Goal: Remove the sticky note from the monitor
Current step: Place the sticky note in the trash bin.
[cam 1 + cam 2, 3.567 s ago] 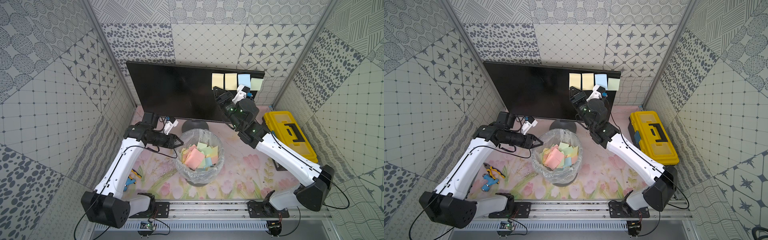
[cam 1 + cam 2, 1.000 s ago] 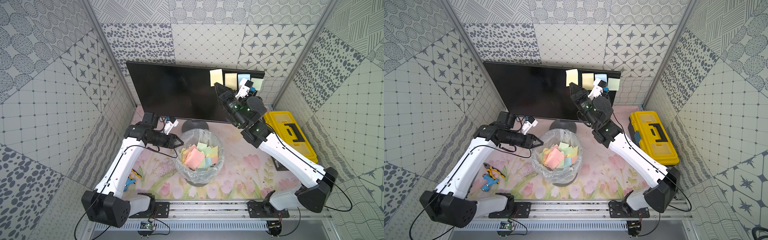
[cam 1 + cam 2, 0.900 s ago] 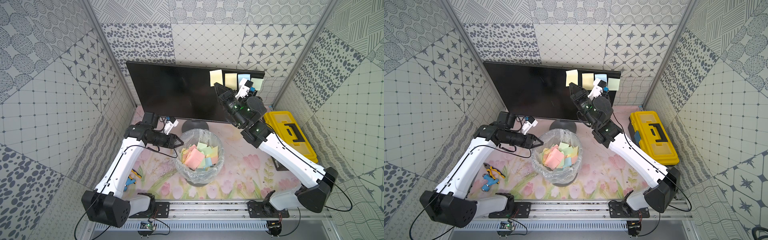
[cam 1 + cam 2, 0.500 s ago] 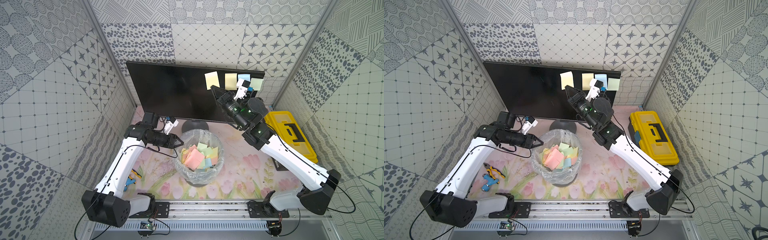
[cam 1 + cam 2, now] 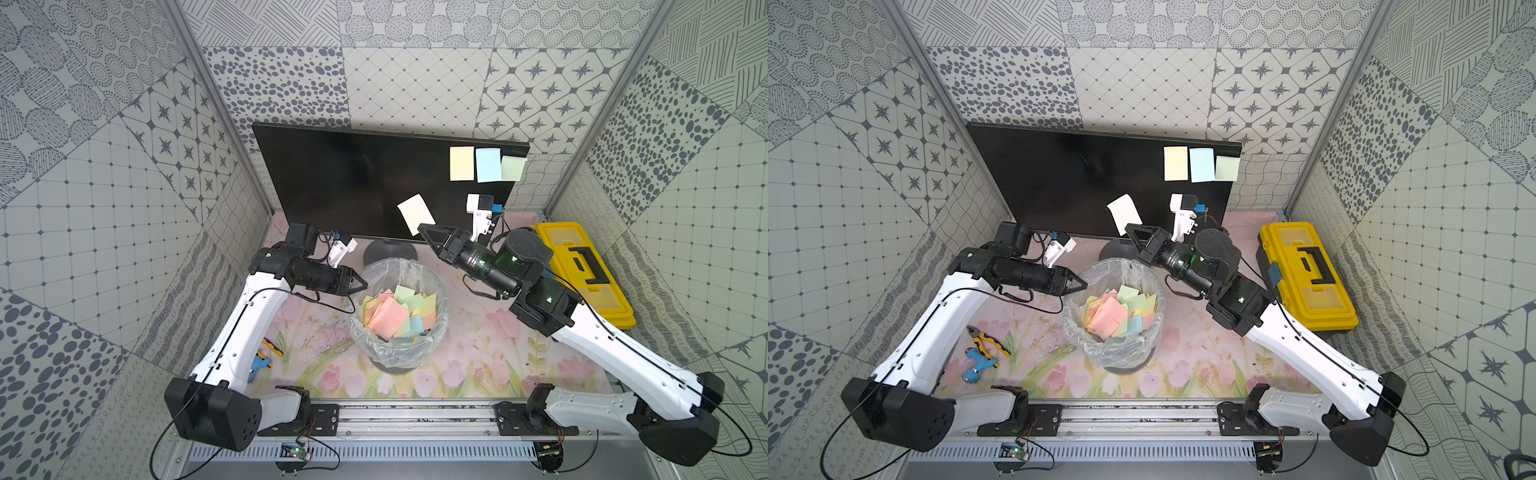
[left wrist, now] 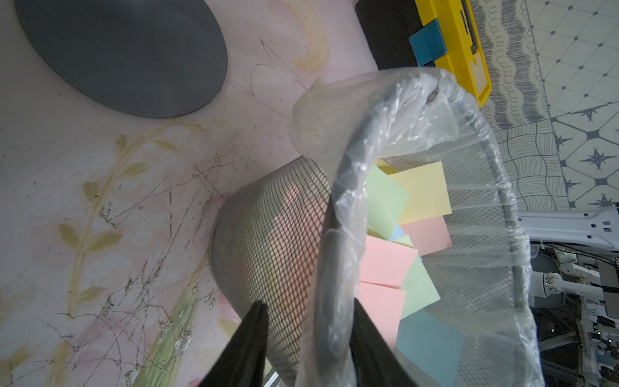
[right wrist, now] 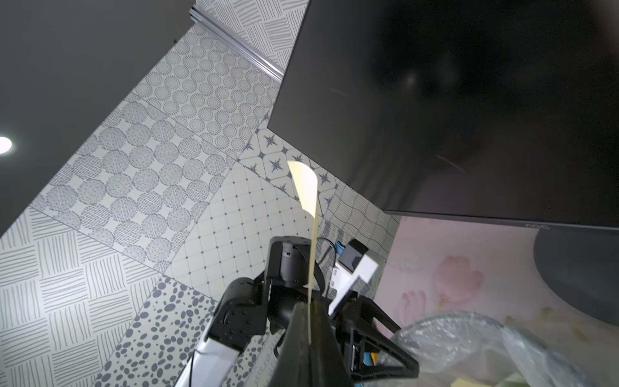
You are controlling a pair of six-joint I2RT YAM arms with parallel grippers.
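- Both top views: monitor (image 5: pixel 353 178) (image 5: pixel 1059 178) stands upright at the back of the table, screen dark.
- Right gripper (image 5: pixel 422 229) (image 5: pixel 1129 230) pinches the lower edge of a pale yellow sticky note (image 5: pixel 415 212) (image 5: pixel 1124 214). The note is tilted and held in front of the screen's lower part, near the bin's far rim.
- Yellow note (image 5: pixel 461 163), blue note (image 5: pixel 488 164) and green note (image 5: pixel 513 168) are stuck in a row at the screen's upper right corner. The green one overhangs the bezel.
- Left gripper (image 5: pixel 361 286) (image 5: pixel 1081 286) is open at the rim of the bin (image 5: pixel 399 357) (image 5: pixel 1113 353), on the robot's left side of it. The bin is mesh with a clear plastic liner.
- Loose notes (image 5: pixel 395 311) lie inside the bin: pink, green, yellow, blue.
- Toolbox (image 5: pixel 590 274), yellow, sits at the table's right edge. Pliers (image 5: pixel 986 338) lie on the mat by the left arm.
- Left wrist: two black fingers (image 6: pixel 248 341) straddle the bin (image 6: pixel 335 234) rim, one outside the mesh and one inside the liner, standing apart.
- Stand base (image 6: pixel 117 57) sits on the mat beyond the bin, apart from it.
- Right wrist: right gripper (image 7: pixel 310 311) has its jaws pressed together on the sticky note (image 7: pixel 310 207). The note is seen edge-on, standing up from the tips with its top curling.
- Monitor (image 7: pixel 452 100) is beside the note, and the note is clear of the screen.
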